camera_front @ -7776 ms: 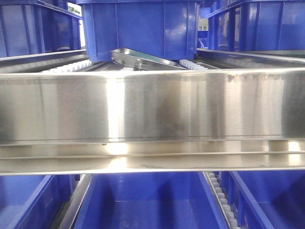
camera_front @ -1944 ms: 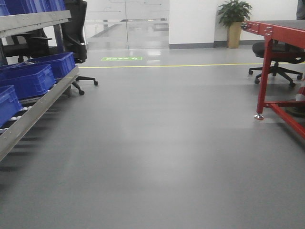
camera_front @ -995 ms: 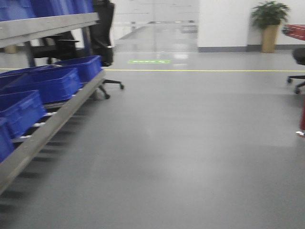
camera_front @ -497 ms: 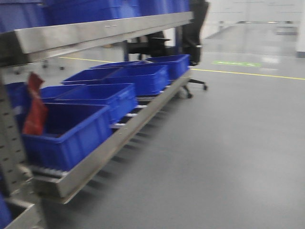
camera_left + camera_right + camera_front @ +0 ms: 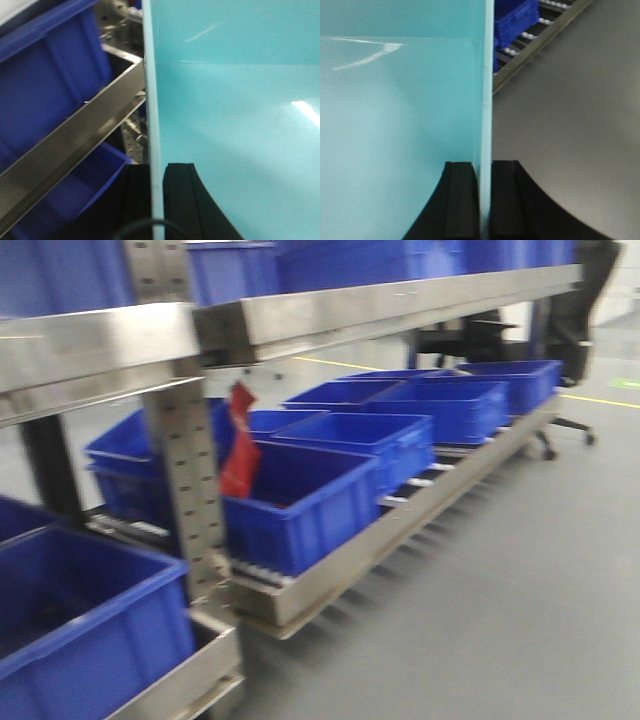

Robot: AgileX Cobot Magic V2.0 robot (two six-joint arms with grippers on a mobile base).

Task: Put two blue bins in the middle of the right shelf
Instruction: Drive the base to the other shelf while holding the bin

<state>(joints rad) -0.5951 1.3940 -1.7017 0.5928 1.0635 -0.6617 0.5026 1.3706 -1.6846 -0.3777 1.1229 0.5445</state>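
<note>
A pale turquoise bin point(image 5: 235, 125) fills the left wrist view, and my left gripper point(image 5: 157, 169) is shut on its thin upright wall, one black finger on each side. In the right wrist view the same turquoise bin point(image 5: 395, 125) fills the left half, with my right gripper point(image 5: 485, 167) shut on its wall in the same way. The front view shows dark blue bins point(image 5: 300, 500) standing in a row on a low roller shelf point(image 5: 400, 515). Neither gripper appears in that view.
A steel shelf beam point(image 5: 380, 305) runs overhead with more blue bins above it. A perforated upright post point(image 5: 185, 480) stands close at the left, a red tag point(image 5: 240, 445) beside it. Another blue bin point(image 5: 80, 630) sits at the bottom left. Grey floor point(image 5: 520, 590) lies to the right, with an office chair point(image 5: 570, 310) beyond.
The front view has swung from open grey floor to the shelf rack, which now fills the left and centre and appears much closer. The red table and plant have left the view.
</note>
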